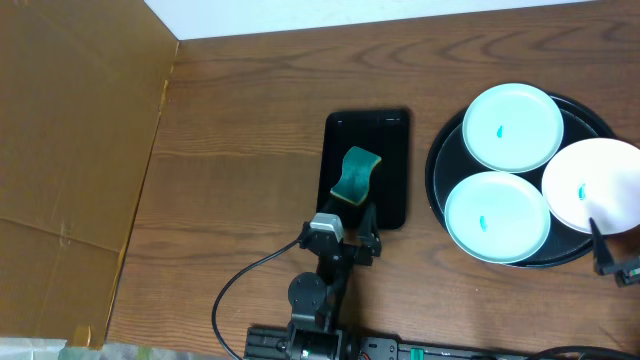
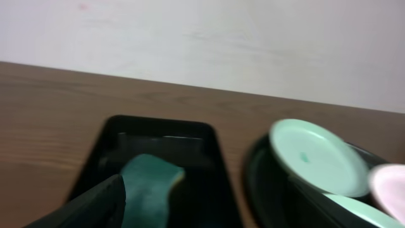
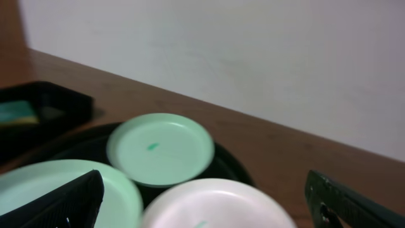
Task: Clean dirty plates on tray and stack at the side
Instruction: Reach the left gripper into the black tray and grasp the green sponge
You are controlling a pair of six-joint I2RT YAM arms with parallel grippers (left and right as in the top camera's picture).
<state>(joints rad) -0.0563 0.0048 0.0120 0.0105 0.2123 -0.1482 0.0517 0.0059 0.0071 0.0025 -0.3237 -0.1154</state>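
At the lower right of the overhead frame, the right gripper [image 1: 610, 255] hangs with fingers spread wide and empty, beside the crowded tray [image 1: 435, 175].

The three plates sit packed on the tray at the right of the frame: one mint plate [image 1: 513, 127] at the top, the second mint plate [image 1: 497, 217] below it, and the white plate [image 1: 600, 185] riding over the tray's right rim. If you pinch the white plate's edge, its smooth rim may slip, or it may tip and drag the mint plate it seems to touch. At frame centre, the left gripper [image 1: 352, 222] looks open and holds nothing. One finger is close beside the curled green sponge [image 1: 356, 174], which stands on the small rectangular tray [image 1: 395, 130]. A careless close could knock the sponge flat or shove that small tray.
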